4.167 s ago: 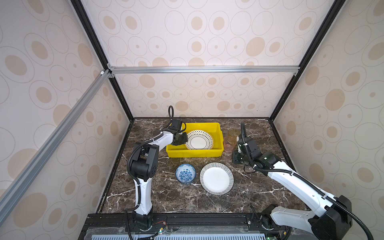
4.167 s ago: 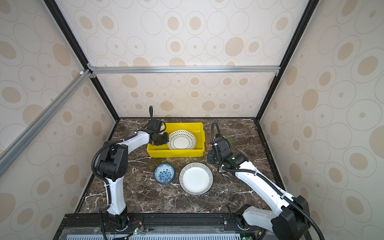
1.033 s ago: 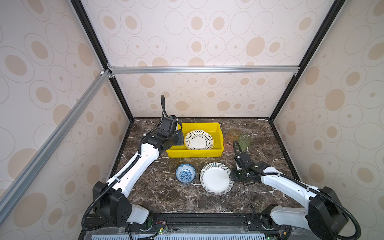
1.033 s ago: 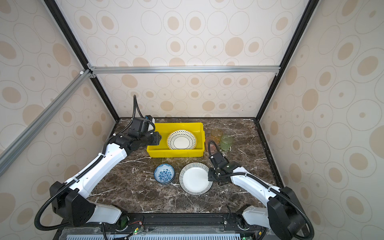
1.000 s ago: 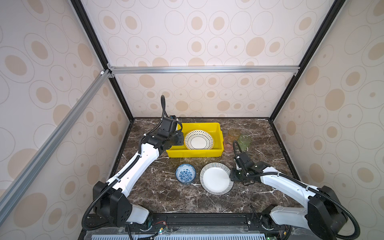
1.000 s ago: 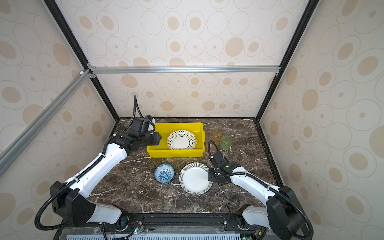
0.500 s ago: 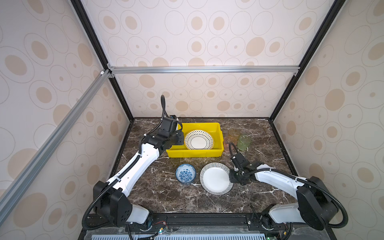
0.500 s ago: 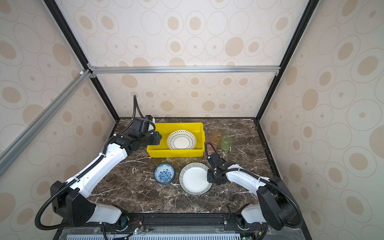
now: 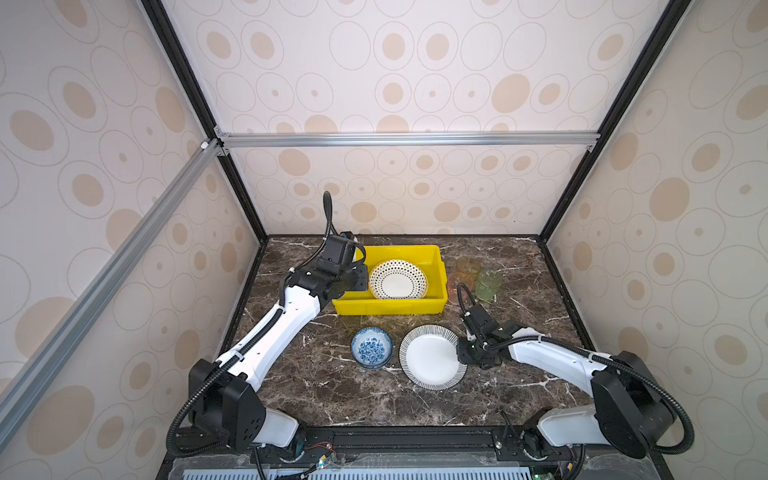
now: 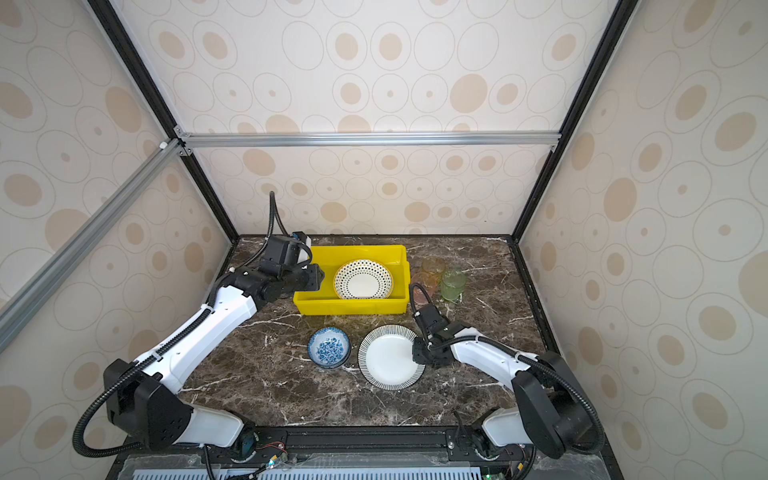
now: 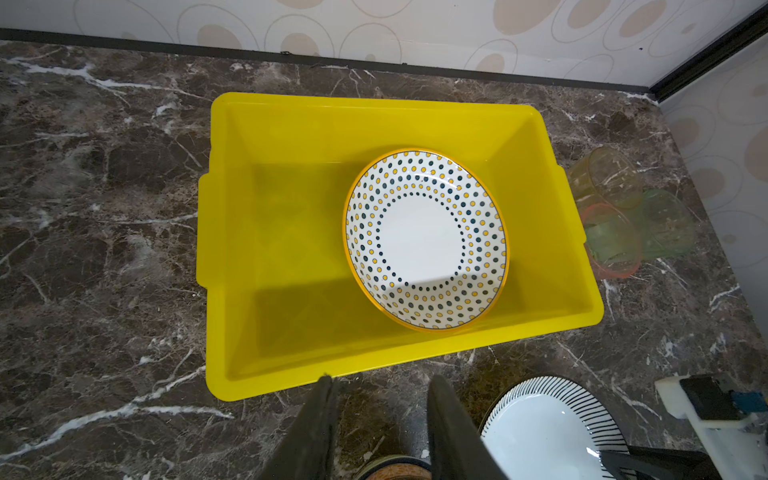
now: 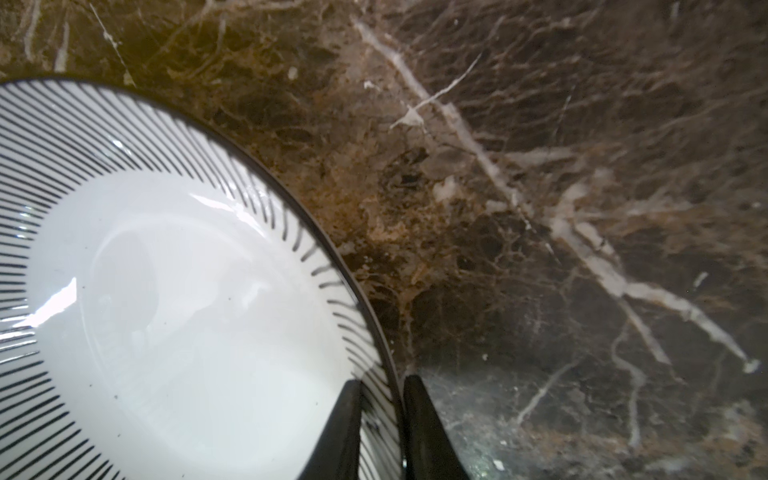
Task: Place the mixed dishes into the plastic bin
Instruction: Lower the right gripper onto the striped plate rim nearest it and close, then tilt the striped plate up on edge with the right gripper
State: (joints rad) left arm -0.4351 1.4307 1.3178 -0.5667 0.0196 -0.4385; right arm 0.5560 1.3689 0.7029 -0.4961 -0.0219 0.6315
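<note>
The bright yellow rectangular plastic bin [image 9: 395, 309] is seen at the rear centre of the dark brown marble tabletop [image 9: 332, 395] in both top views. One round white plate w/ a dotted rim [image 9: 397, 280] is found inside it, in the right half. In the left wrist view this plate [image 11: 424, 241] appears tilted, w/ one edge raised against the bin wall [image 11: 374, 120].

Three tinted clear cups are grouped just beside the bin's right end: an amber cup [image 9: 467, 266] farthest back, a pink cup [image 9: 455, 284] nearest the bin and a green cup [image 9: 488, 284] to the right.

In front of the bin, apart from it, a small blue-floral bowl [image 9: 371, 347] and a round white plate w/ a black-striped rim [image 9: 430, 357] are laid just beside each other, the bowl on the left.

The right gripper [image 9: 459, 353] is placed at the striped plate's right edge. In the right wrist view its jaws are set narrow, approx. rim-wide. One finger [image 12: 345, 419] is over the striped rim, the other is outside it over the marble, and the plate edge is btwn them. Whether the rim is actually pinched cannot be told. The plate looks flat on the tabletop.

The left gripper [image 9: 360, 277] is held over the bin's left end. In the left wrist view [image 11: 381, 380] its jaws are seen moderately apart w/ nothing gripped.
</note>
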